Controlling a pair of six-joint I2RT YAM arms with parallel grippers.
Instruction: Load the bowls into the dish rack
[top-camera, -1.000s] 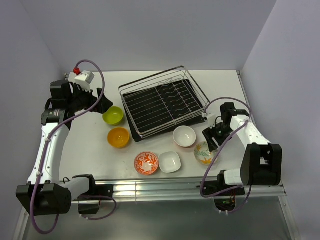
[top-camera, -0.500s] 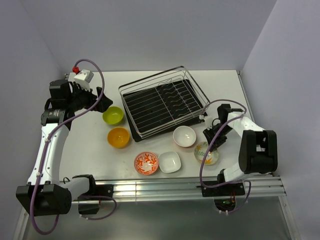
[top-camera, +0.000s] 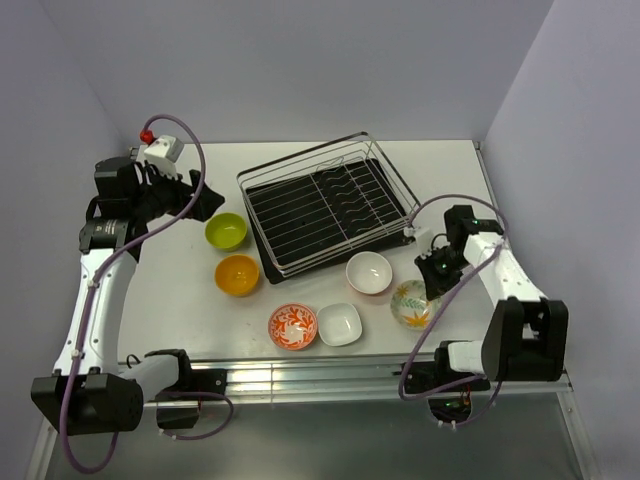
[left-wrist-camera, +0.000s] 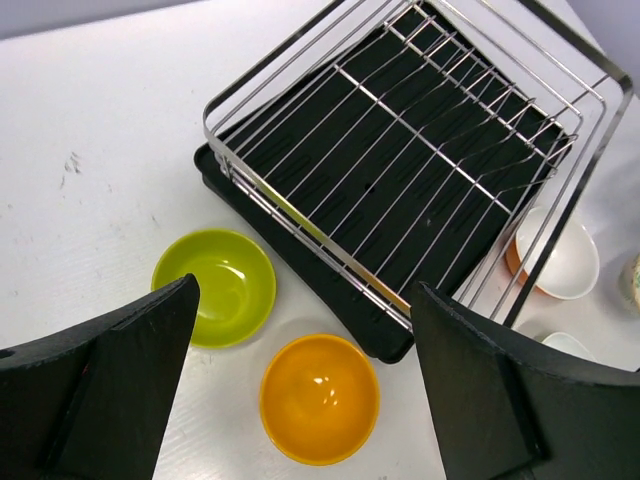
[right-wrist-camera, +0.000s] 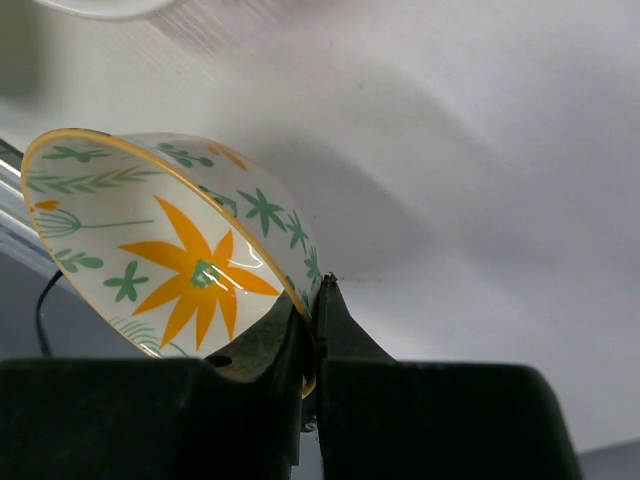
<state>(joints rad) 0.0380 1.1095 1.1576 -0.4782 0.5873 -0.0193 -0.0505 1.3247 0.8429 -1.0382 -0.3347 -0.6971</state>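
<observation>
Fingers (right-wrist-camera: 345, 345) of right gripper (top-camera: 432, 272) clamped on rim of tilted leaf-print bowl (top-camera: 411, 303), at 5 o'clock of dish rack (top-camera: 310, 210), left gripper (left-wrist-camera: 302, 290) held wide open near lime green bowl (left-wrist-camera: 215, 285), at 9 o'clock of rack

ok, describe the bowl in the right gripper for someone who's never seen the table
Find the wire dish rack mid-table, then look in front of its right corner. The bowl furthest right, rim pinched in the right gripper, is it. It is pale with an orange flower and green leaves inside; the white bowl beside it is plain.
</observation>
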